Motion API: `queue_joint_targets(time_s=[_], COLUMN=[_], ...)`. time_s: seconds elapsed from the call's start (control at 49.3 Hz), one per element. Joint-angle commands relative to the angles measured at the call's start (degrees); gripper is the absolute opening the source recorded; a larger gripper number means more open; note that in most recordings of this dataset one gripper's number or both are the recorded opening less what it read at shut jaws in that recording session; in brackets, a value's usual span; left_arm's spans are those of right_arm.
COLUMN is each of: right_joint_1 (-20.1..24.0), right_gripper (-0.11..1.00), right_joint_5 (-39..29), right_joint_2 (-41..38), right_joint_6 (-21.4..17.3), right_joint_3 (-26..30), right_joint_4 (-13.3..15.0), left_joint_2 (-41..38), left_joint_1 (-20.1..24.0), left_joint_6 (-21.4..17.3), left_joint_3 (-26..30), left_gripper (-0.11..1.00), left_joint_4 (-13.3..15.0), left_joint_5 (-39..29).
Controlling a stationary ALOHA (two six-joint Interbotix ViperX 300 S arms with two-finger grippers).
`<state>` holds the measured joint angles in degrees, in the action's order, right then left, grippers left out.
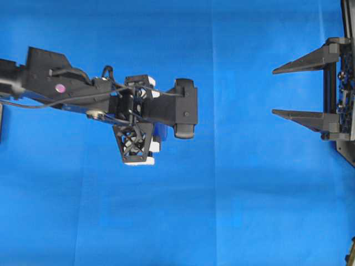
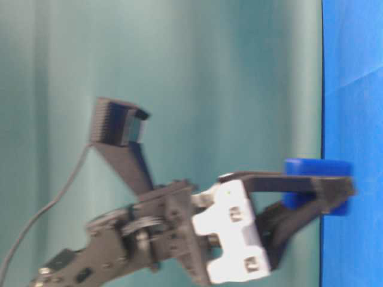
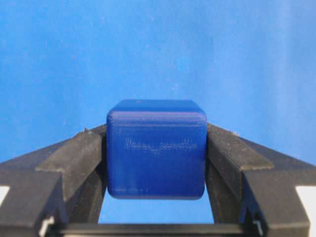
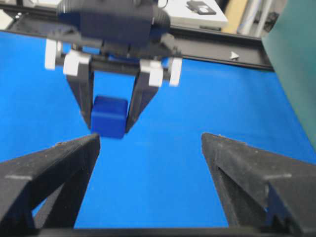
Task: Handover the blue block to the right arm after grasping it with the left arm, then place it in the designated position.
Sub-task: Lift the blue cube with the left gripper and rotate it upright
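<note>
The blue block is a small dark-blue cube pinched between the two black fingers of my left gripper, which is shut on its left and right faces. The right wrist view shows that gripper pointing down with the block at its tips, well above the cloth. The table-level view shows the same grip on the block. From overhead the left arm hides part of the block. My right gripper waits at the right edge, open and empty, its fingers aimed toward the block.
A blue cloth covers the whole table. A black rail runs along the far side and a teal curtain stands beyond it. A stretch of bare cloth separates the two grippers.
</note>
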<state>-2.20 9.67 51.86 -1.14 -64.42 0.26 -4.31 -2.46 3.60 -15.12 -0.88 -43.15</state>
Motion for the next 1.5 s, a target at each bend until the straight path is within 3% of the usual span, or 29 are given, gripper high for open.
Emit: queue_joint_targets(time_s=[0.0, 0.325, 1.481], right_joint_1=[-0.1, -0.1, 0.0], right_gripper=[0.96, 0.96, 0.96], right_joint_5=[0.4, 0.6, 0.4], right_joint_2=[-0.3, -0.3, -0.3], right_joint_6=[0.1, 0.1, 0.1], right_joint_3=[1.4, 1.6, 1.8], right_joint_4=[-0.2, -0.2, -0.2], left_joint_2=[9.3, 13.3, 13.4], left_joint_1=[0.3, 0.4, 0.5], left_joint_6=[0.2, 0.3, 0.6], left_joint_3=[2.3, 5.4, 4.8], left_gripper=[0.49, 0.49, 0.49], left_joint_4=[-0.3, -0.4, -0.4], left_joint_5=[-0.8, -4.2, -4.5])
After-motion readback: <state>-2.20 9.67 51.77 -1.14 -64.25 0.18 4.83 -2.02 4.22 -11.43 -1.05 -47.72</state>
